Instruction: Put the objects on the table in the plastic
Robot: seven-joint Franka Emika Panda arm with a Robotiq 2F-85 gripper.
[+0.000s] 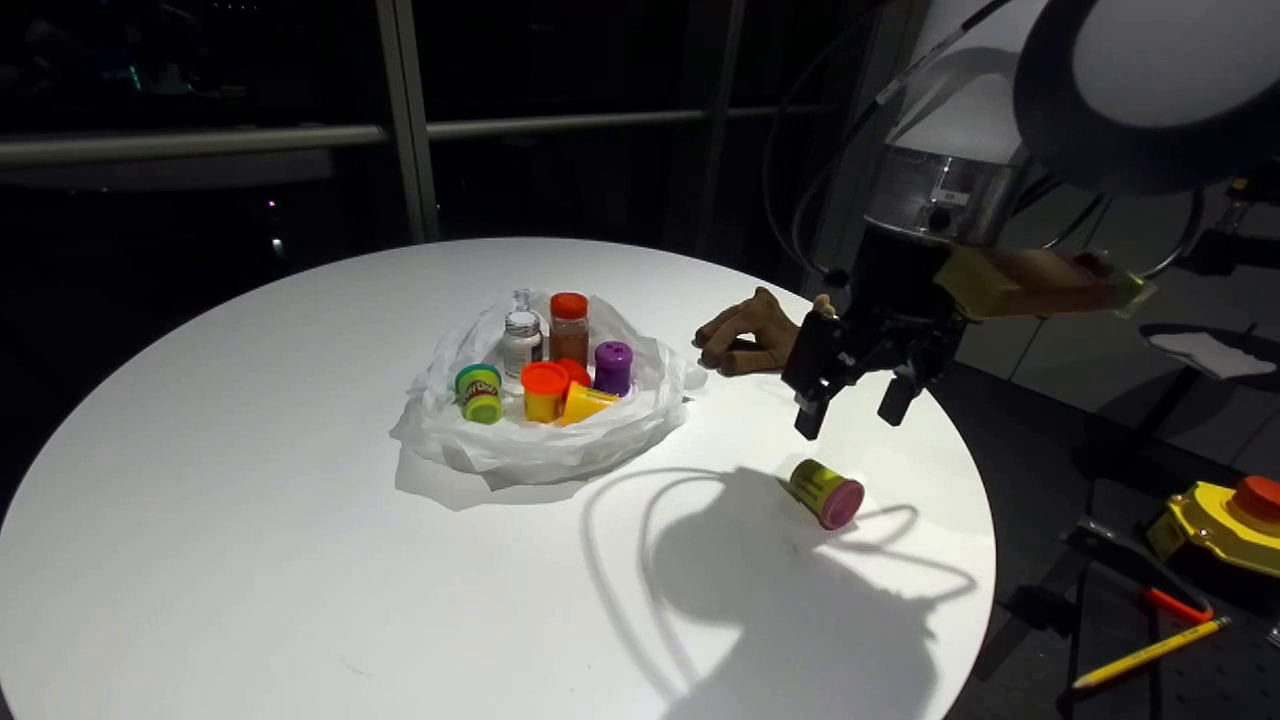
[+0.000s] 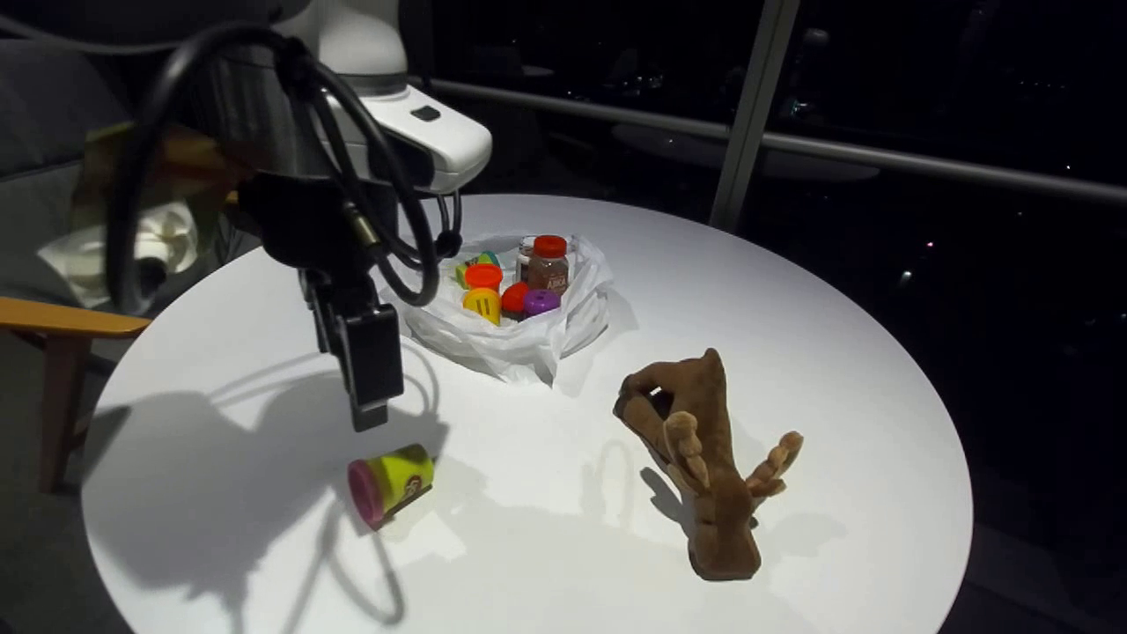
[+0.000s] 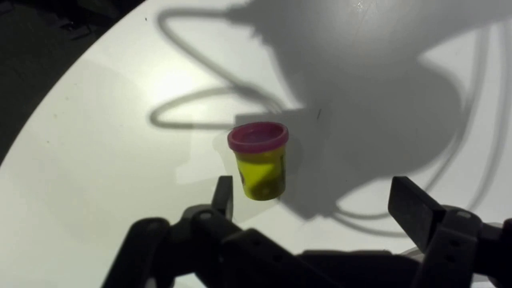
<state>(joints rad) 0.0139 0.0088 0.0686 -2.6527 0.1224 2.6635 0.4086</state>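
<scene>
- Your gripper (image 3: 314, 196) is spread wide, holding nothing.
- Yellow can (image 3: 262, 172) lies on its side on the table (image 3: 88, 224) below, looking left of mid-gap in your wrist view.
- Long axis runs across your closing line, so I'd just centre up before lowering.

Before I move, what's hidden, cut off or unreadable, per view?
Brown plush toy with tan antlers: in an exterior view, head mostly behind the jaws.
White-capped labelled bottle: in an exterior view, mostly behind the red-lidded clear jar.
Red round-topped item: in an exterior view, lower part behind the orange-lidded yellow tub.
Round white table: in the wrist view, cut off by picture edges.
</scene>
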